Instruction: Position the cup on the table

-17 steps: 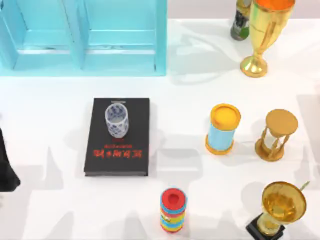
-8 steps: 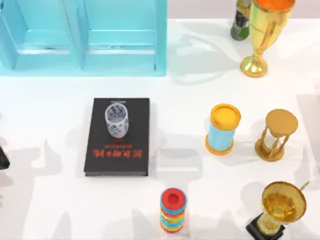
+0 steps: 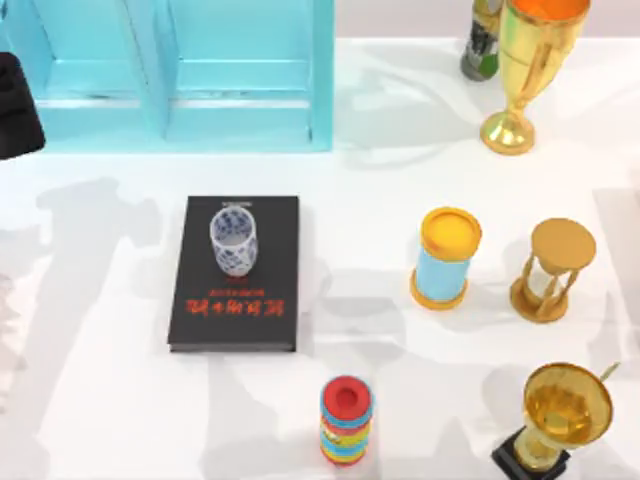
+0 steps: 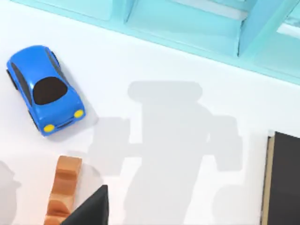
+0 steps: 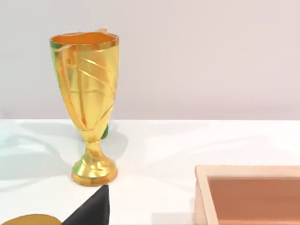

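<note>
White bench (image 3: 100, 400) carried every object shown. Nearest lay a striped cylinder with a red top (image 3: 346, 420) and a gold trophy on a black base (image 3: 562, 415). At mid-depth, left of centre, the cup (image 3: 233, 240) stood upright, mouth open and apparently empty, on the far half of a black book (image 3: 235, 300), so it was not yet on the bench itself. Right of it stood a light-blue cylinder with a yellow top (image 3: 445, 258) and a gold hourglass (image 3: 553, 268). Farther off, a dark part of the left arm (image 3: 18, 105) hung at the left edge before the turquoise shelf unit (image 3: 180, 75). The cup lay right of and nearer than this arm, judged the closer one. Whether either arm's jaws were open or closed could not be told.
</note>
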